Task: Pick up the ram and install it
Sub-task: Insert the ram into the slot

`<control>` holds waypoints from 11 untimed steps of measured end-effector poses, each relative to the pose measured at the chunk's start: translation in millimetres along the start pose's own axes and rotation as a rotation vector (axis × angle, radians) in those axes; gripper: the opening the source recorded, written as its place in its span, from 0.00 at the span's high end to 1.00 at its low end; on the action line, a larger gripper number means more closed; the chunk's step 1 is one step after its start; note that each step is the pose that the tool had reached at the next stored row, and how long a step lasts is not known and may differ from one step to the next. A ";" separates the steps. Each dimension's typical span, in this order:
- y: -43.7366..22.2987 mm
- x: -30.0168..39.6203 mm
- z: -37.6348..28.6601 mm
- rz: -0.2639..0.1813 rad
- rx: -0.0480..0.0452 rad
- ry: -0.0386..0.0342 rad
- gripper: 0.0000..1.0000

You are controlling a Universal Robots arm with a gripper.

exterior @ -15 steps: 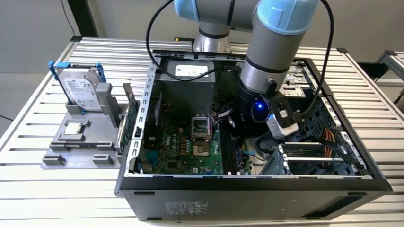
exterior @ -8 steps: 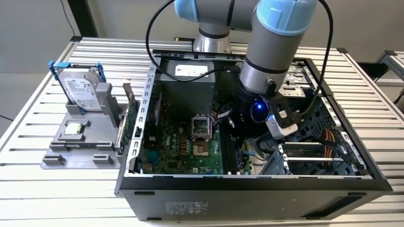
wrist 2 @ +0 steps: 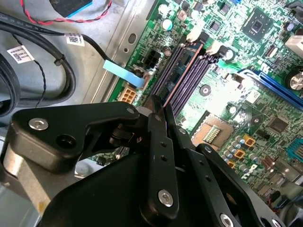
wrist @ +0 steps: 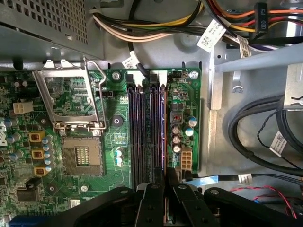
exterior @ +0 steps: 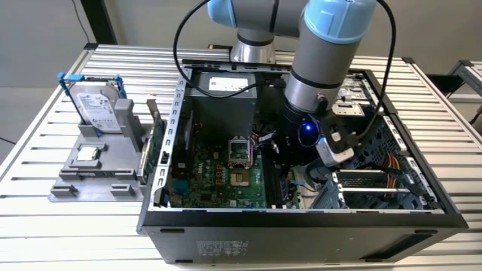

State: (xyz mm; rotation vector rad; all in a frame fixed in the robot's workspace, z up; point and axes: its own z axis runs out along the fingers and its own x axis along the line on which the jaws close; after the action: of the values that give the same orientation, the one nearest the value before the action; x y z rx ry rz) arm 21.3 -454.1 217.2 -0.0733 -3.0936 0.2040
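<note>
Reaching deep into the open computer case (exterior: 301, 217) on the slatted counter (exterior: 45, 226), the arm (exterior: 324, 62) hangs over the motherboard (exterior: 218, 175), toward the exterior view's right of the processor socket (wrist: 83, 151). Off to the exterior view's left, outside the case, a grey holder (exterior: 94, 169) carries a hard drive (exterior: 98, 107) standing upright. Down at the board now: the pincer (wrist 2: 158, 113) sits right over the bank of memory slots (wrist: 147, 127), fingers drawn close together on a thin edge. That edge looks like the ram (wrist 2: 182, 66), the long blue-brown stick lying in line with the slots, its long axis running straight away from the fingertips toward the white latches (wrist 2: 210, 45) at the far end. So the stick sits directly beneath and ahead of the pincer, parallel to the slot rows, between the power connector (wrist: 185, 158) side and the socket side. Whether it is fully seated, I cannot tell; the near end is hidden behind the black fingers (wrist: 154, 203).
</note>
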 end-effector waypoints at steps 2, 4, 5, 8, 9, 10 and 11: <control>1.0 0.0 0.2 0.000 0.0011 -0.0001 1.00; 1.8 0.1 0.5 0.000 0.0023 0.0000 1.00; 2.1 0.1 0.7 0.000 0.0024 -0.0001 1.00; 2.8 0.0 1.9 0.000 0.0027 -0.0002 1.00; 2.9 0.0 2.3 0.000 0.0027 -0.0001 1.00; 2.9 0.0 2.5 0.000 0.0024 -0.0001 1.00; 2.9 0.0 2.5 0.000 0.0026 -0.0001 1.00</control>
State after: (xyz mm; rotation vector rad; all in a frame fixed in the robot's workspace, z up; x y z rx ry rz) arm 21.3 -451.6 214.3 -0.0733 -3.0933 0.2080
